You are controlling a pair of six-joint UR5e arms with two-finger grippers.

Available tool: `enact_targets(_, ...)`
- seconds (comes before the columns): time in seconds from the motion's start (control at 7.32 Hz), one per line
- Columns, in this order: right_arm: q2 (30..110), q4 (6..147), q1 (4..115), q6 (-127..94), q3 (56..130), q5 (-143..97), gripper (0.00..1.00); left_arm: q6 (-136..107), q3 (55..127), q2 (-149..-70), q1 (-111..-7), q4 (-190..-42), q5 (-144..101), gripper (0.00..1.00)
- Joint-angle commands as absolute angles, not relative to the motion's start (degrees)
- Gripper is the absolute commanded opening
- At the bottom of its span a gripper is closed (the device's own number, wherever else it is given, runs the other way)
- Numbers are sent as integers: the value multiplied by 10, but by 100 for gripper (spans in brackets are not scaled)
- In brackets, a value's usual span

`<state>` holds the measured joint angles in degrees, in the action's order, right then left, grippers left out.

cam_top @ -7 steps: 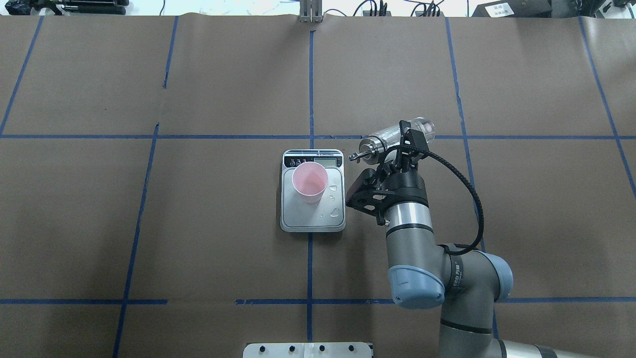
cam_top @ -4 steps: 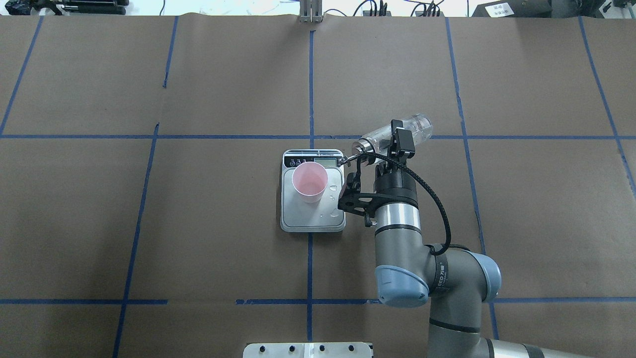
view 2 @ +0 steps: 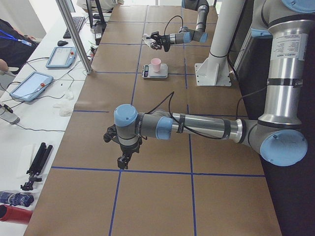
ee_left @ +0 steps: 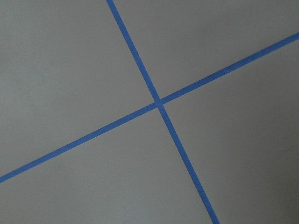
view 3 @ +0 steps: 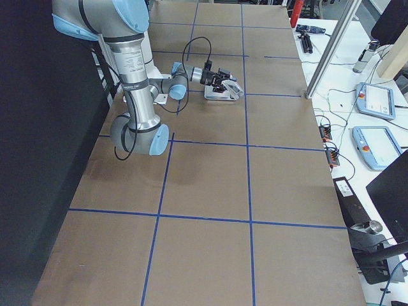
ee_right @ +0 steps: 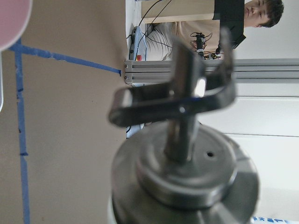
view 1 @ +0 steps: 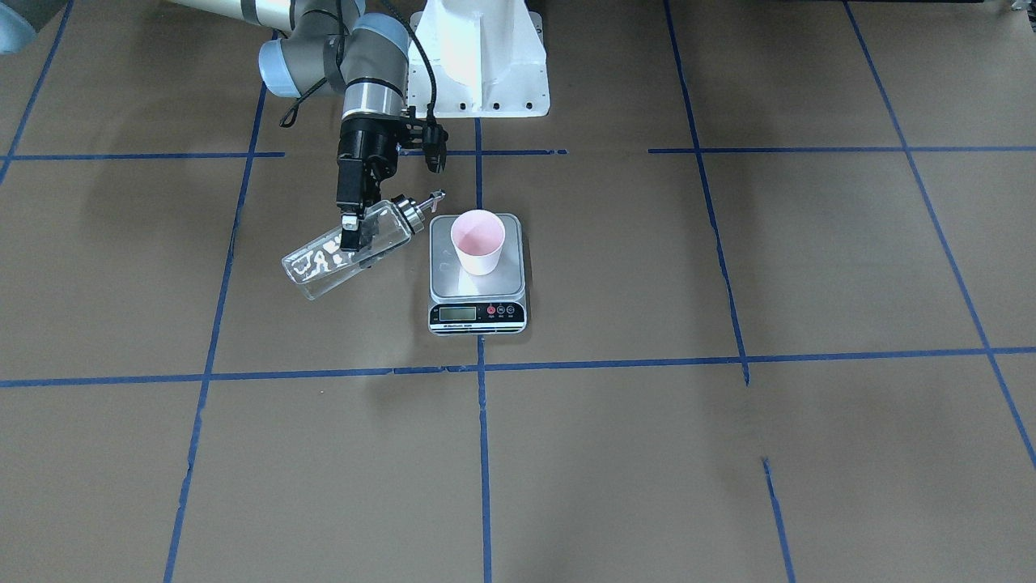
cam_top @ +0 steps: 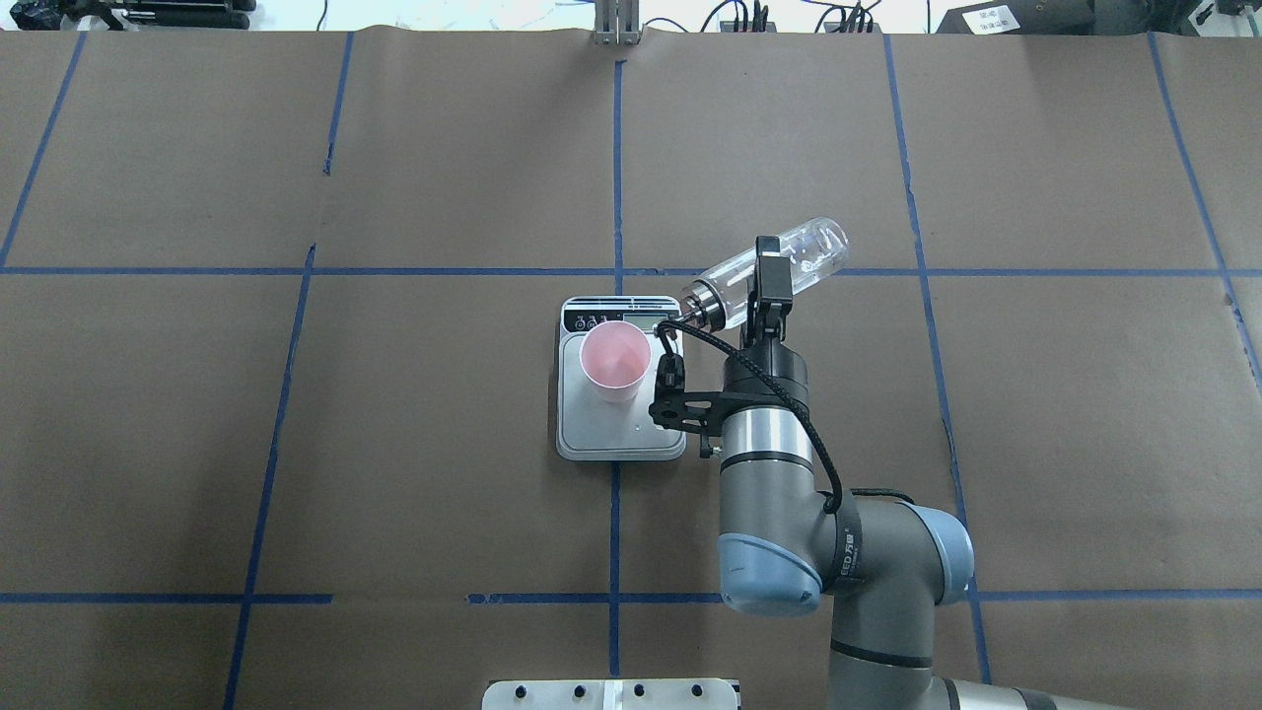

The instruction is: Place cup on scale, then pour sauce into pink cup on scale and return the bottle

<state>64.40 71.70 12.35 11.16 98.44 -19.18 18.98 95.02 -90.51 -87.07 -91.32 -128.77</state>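
Observation:
The pale pink cup [cam_top: 614, 360] stands upright on the scale [cam_top: 611, 434], which has a silver platform and a black display strip [view 1: 477, 314]. My right gripper [cam_top: 769, 286] is shut on the clear glass bottle [cam_top: 799, 254] and holds it tilted almost flat in the air. Its silver pourer cap [cam_top: 696, 304] points at the cup. The spout tip is just right of the cup's rim, over the scale's far right corner. No stream shows. The cap fills the right wrist view [ee_right: 182, 177]. My left gripper [view 2: 123, 160] hangs over bare paper far from the scale; I cannot tell whether it is open.
Water drops lie on the scale's platform [view 1: 445, 263]. The table is brown paper with blue tape lines. The white robot pedestal [view 1: 477, 57] stands at the near edge. An aluminium post [cam_top: 616, 25] is at the far edge. Tablets [view 2: 29, 86] lie on the operators' bench.
My right arm has moved left towards the scale with the bottle. The spout has come from beside the scale to over its corner near the cup's rim. The cup has not moved.

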Motion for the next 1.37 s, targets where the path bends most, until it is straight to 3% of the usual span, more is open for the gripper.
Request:
enact_targets(0.0, 633, 767, 121, 118, 984, -180, 0, 191, 945, -905, -872, -913, -1288, 100)
enact_targets(1.23, 629, 769, 120, 160, 974, -160, 0, 190, 946, -905, -875, -913, -1288, 100)
